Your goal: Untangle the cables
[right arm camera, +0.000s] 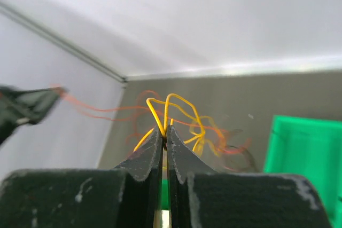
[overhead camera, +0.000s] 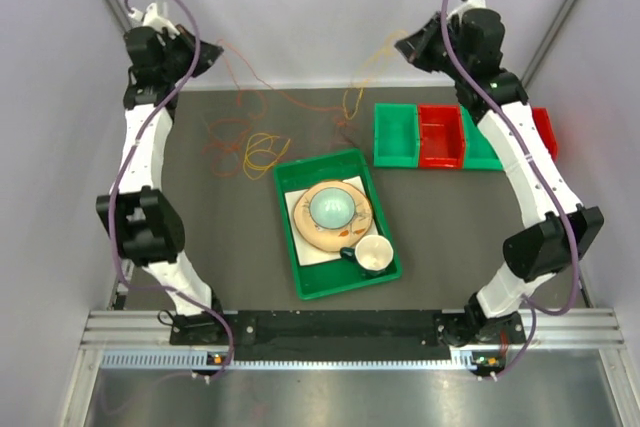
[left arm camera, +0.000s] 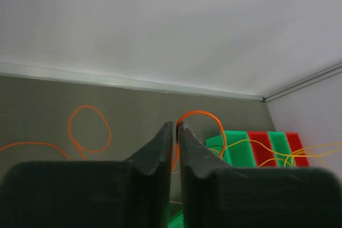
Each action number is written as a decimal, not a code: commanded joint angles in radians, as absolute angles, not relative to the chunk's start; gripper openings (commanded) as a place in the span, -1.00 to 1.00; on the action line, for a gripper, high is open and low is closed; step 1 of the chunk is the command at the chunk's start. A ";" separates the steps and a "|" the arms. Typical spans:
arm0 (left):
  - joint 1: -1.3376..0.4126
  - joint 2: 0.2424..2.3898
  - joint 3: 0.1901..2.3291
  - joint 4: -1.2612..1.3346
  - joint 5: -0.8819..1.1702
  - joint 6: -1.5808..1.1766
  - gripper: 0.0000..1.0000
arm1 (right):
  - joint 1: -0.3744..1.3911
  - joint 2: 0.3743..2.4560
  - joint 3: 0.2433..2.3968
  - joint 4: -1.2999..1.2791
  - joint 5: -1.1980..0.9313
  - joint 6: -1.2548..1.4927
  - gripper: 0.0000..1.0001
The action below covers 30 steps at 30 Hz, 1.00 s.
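The worktop [overhead camera: 240,247] carries a tray [overhead camera: 315,284] and bins [overhead camera: 398,135], both standing apart from the cables [overhead camera: 262,152]. These lie heaped at the far left and rise to both arms. The left pincer [left arm camera: 177,126] and right pincer [right arm camera: 164,130] are each clamped on a strand, held high and apart, probably to draw the tangle open. The top view shows the heap. The right wrist view shows the yellow strand nipped.

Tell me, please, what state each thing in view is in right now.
left pincer, shut on the cables, raised.
right pincer, shut on the cables, raised.
cables, tangled; some strands lifted between the pincers, the rest heaped on the table.
cup, mouth up, looks empty, in the green tray.
bins, upright, empty where visible.
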State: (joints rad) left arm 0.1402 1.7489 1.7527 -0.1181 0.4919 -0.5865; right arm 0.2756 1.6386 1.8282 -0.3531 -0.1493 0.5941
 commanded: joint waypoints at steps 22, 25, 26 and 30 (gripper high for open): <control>0.005 1.591 1.172 0.333 0.844 -0.566 0.98 | 0.595 2.028 2.457 -0.313 0.175 0.759 -1.00; -0.064 1.601 1.129 0.350 0.798 -0.557 0.96 | 0.603 2.081 2.505 -0.290 0.176 0.805 -1.00; -0.078 1.608 1.117 0.382 0.782 -0.561 0.96 | 0.604 2.092 2.519 -0.282 0.179 0.813 -1.00; -0.187 1.635 1.097 0.394 0.672 -0.482 0.93 | 0.606 2.118 2.523 -0.253 0.179 0.853 -1.00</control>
